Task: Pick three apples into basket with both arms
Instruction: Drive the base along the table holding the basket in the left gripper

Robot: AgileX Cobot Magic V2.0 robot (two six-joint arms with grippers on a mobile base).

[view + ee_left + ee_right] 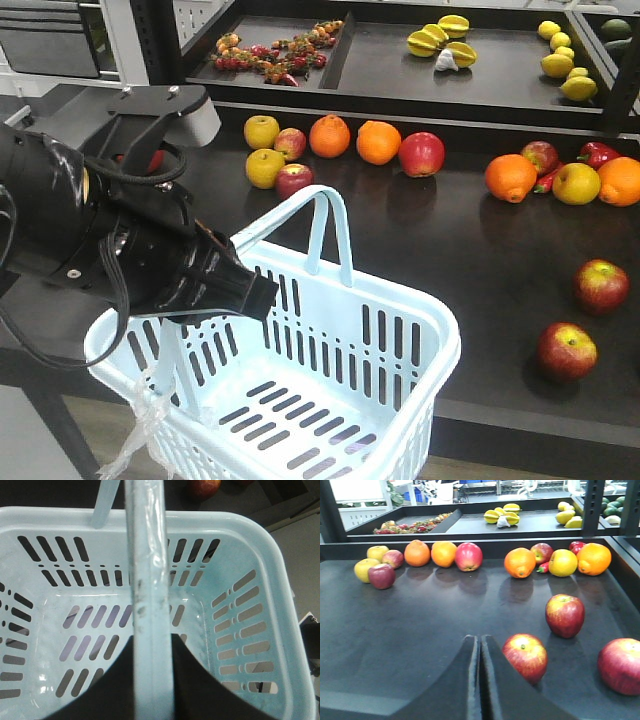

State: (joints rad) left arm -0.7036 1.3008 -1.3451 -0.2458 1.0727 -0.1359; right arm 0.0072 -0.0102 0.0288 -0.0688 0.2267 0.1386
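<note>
- Down at 6 o'clock in the front view, the basket [447,350] hung over the near edge of the table [450,250] with its raised handle [322,200] standing up. I could not tell whether it rested on anything.
- My left arm [90,220] reached in from 9 o'clock.
- The left fingers [100,695] were clenched on the gripped handle [150,580]. It ran straight up between them in the left wrist view and had clear plastic film on it.
- A shred of clear plastic [140,430] dangled from the basket's corner at 7 o'clock.
- My right fingers [495,690] were pressed together with nothing between them, held low over the table and pointing toward 12 o'clock.
- All three apples lay on the table, outside the basket and apart from one another.
- In the right wrist view, the nearest apple [525,656] sat just beside the fingertips at 4 o'clock. The middle apple [565,615] was farther out at 2 to 3 o'clock, and the edge apple [620,665] was at 3 o'clock.
- Two of them showed in the front view at 3 to 4 o'clock, well apart from the basket.
- Oranges [417,553] and yellow fruits [365,570] lined the table's far side at 12 o'clock.
</note>
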